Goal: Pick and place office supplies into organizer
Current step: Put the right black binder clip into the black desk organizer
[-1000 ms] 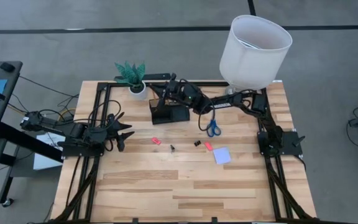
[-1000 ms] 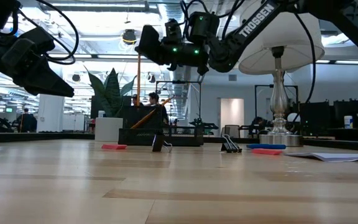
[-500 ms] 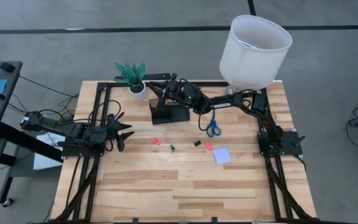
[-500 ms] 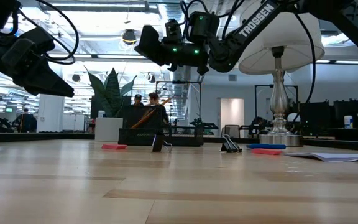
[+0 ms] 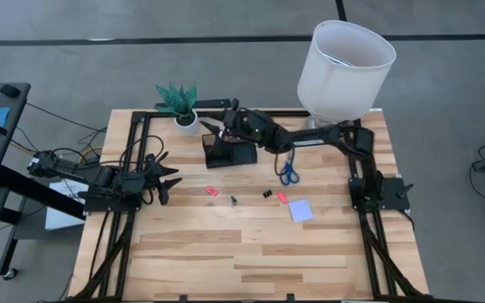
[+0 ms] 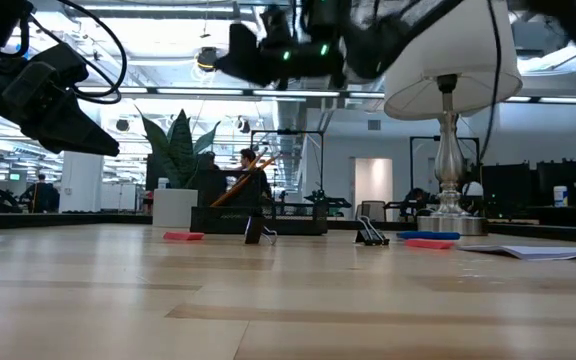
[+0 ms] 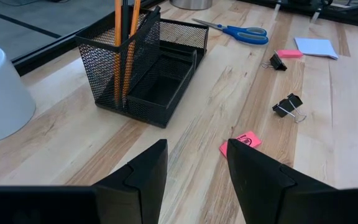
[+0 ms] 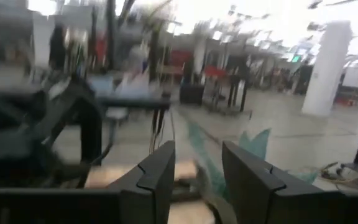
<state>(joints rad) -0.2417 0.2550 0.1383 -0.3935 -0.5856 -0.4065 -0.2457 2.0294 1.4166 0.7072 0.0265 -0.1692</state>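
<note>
The black mesh organizer [image 7: 146,65] stands at the table's far middle [image 5: 228,151]. Two orange pencils [image 7: 124,46] lean in its taller cup section, tips down. My right gripper [image 5: 209,127] hovers open above that cup, pointing level toward the table's left, with nothing between its fingers [image 8: 197,168]. The blue-handled scissors [image 5: 288,173], two black clips [image 7: 289,106] [image 7: 277,61], a pink eraser [image 7: 242,142], a second pink piece [image 5: 282,198] and the pale blue note pad [image 5: 300,210] lie flat on the table. My left gripper [image 7: 194,168] waits open near the left edge [image 5: 172,180].
A white plant pot [image 5: 185,119] stands just left of the organizer at the far edge. A big white lamp shade [image 5: 345,59] rises over the far right corner. Black frame rails [image 5: 133,143] run along the table's sides. Bare wood fills the near half.
My right gripper has let go of an orange pencil that it held upright over the cup. The pencil has dropped in and now leans there. The gripper has then risen above the organizer and tipped up toward level.
</note>
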